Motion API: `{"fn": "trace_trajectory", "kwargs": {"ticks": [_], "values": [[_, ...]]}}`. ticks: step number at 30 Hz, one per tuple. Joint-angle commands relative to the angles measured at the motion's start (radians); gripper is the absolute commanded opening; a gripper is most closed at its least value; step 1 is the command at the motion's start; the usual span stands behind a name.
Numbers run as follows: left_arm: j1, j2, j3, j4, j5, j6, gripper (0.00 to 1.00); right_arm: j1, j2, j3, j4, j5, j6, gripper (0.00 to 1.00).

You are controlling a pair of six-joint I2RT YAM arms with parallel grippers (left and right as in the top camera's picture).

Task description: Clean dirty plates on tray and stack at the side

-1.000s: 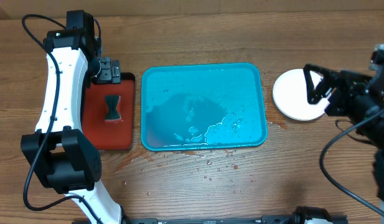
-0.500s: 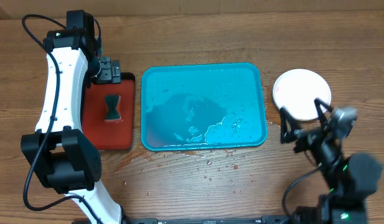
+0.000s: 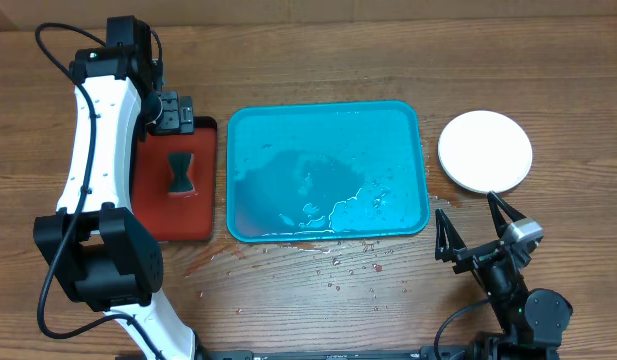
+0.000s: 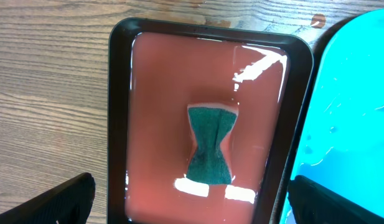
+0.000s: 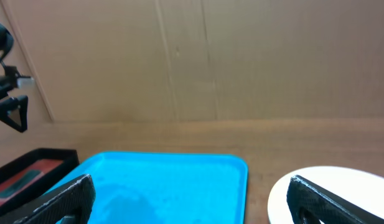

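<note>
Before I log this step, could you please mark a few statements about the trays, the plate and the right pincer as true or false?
1. The blue tray holds no plate. True.
2. The white plate lies on the left arm's side of the blue tray. False: it lies on the table on the right arm's side.
3. The sponge lies in the red tray. True.
4. The right pincer is shut on the white plate. False: it is open, apart from the plate, and holds nothing.
5. The table by the blue tray's near rim is dry. False: drops are scattered there.
</note>
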Motion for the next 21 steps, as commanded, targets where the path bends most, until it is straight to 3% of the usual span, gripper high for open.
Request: {"fn": "trace_trajectory", "kwargs": {"ticks": [1, 8, 21], "values": [[-0.002, 0.002, 0.017, -0.003, 0.009, -0.011, 1.00, 0.009, -0.021, -0.011, 0.010, 0.009, -0.003, 1.00], [-0.002, 0.002, 0.017, -0.002, 0.009, -0.011, 1.00, 0.009, -0.021, -0.011, -0.095, 0.010, -0.003, 1.00], [-0.002, 0.002, 0.017, -0.003, 0.009, -0.011, 1.00, 0.009, -0.018, -0.010, -0.091, 0.009, -0.003, 1.00]]}}
